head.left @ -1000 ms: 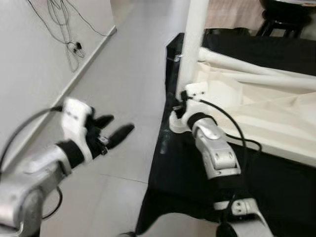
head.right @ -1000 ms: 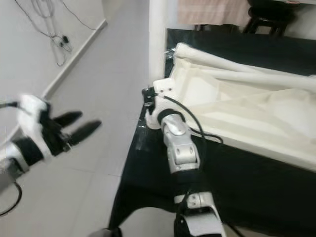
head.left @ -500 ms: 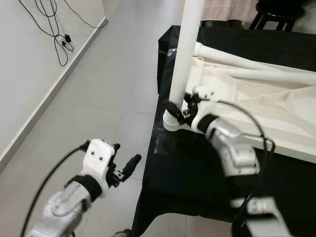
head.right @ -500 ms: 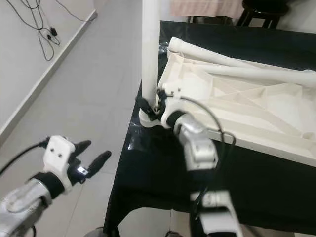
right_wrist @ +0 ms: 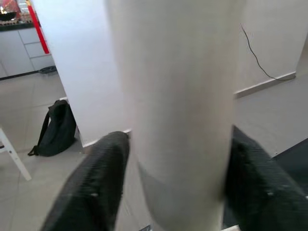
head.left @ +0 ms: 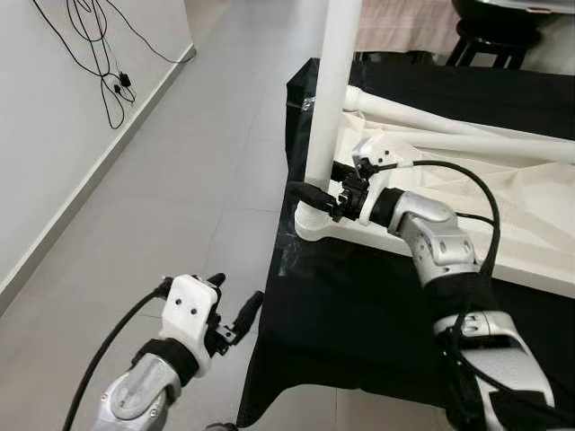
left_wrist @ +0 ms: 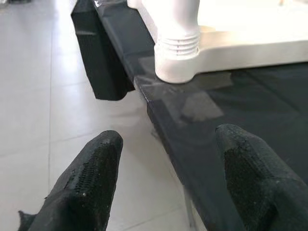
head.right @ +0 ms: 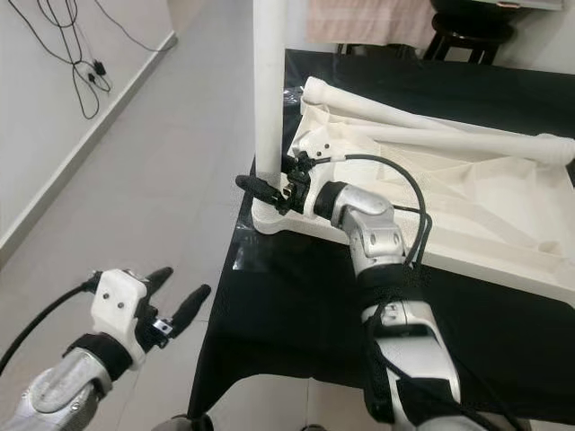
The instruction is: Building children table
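I judge the build partly done: one smooth white round leg [head.left: 334, 99] stands upright in the ribbed corner socket [left_wrist: 177, 57] of the upturned plastic tabletop [head.right: 467, 197], which lies on the black-draped table [head.left: 359, 305], while two more legs [head.right: 422, 121] lie loose across its ribbed underside, not yet fitted. My right hand [head.left: 316, 196] has its fingers either side of the standing leg near its base, apparently gripping it; my left hand [head.left: 235, 316] hangs open and empty over the tiled floor [head.left: 180, 189] beside the table's edge.
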Motion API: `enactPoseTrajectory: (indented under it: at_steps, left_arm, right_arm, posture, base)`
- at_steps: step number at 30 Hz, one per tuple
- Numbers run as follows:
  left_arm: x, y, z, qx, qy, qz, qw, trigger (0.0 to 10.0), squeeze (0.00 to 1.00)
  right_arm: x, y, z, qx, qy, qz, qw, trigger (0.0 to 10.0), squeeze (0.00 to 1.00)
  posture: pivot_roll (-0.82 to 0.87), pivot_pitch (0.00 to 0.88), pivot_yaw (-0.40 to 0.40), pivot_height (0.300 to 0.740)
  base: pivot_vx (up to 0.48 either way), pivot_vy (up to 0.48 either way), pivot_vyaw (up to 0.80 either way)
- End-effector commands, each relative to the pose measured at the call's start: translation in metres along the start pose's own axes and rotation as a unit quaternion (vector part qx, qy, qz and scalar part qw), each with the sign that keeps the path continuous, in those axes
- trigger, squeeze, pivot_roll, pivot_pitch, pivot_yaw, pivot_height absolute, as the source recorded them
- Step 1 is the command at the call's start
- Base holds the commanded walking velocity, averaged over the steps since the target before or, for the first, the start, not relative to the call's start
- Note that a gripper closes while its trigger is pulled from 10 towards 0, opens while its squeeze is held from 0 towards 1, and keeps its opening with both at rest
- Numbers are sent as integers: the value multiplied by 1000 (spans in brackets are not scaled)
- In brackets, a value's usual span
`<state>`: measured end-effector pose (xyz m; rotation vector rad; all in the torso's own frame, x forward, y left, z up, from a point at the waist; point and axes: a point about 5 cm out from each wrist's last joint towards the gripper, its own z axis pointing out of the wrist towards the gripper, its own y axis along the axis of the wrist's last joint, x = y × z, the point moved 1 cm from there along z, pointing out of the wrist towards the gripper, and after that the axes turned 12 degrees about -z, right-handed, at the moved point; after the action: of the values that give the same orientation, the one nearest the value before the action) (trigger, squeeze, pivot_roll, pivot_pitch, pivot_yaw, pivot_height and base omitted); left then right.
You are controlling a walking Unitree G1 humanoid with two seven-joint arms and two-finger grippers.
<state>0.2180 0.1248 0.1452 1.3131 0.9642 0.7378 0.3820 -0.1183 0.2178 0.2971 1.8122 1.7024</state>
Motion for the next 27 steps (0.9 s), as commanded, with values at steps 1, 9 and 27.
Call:
enactPoseTrajectory:
  at_steps: [1,9,27]
  left_arm:
    - [3,-5,1,-1,7,1,1000,10000,0]
    - [4,-8,5,-8,-1,2,1000,10000,0]
    - [9,-9,10,-20,-30,-3,999,10000,0]
  right_arm:
    - [13,-5,11,-7,44,5,999,0,0]
    - [10,-19,-5,8,39,4,999,0,0]
    - [72,-71,-74,227,-333,16,915,0,0]
  posture:
    - [117,84,-29,740]
    - [87,81,-28,740]
    - [20,79,-11,740]
  base:
    - [0,0,0]
    - [0,0,0]
    - [0,0,0]
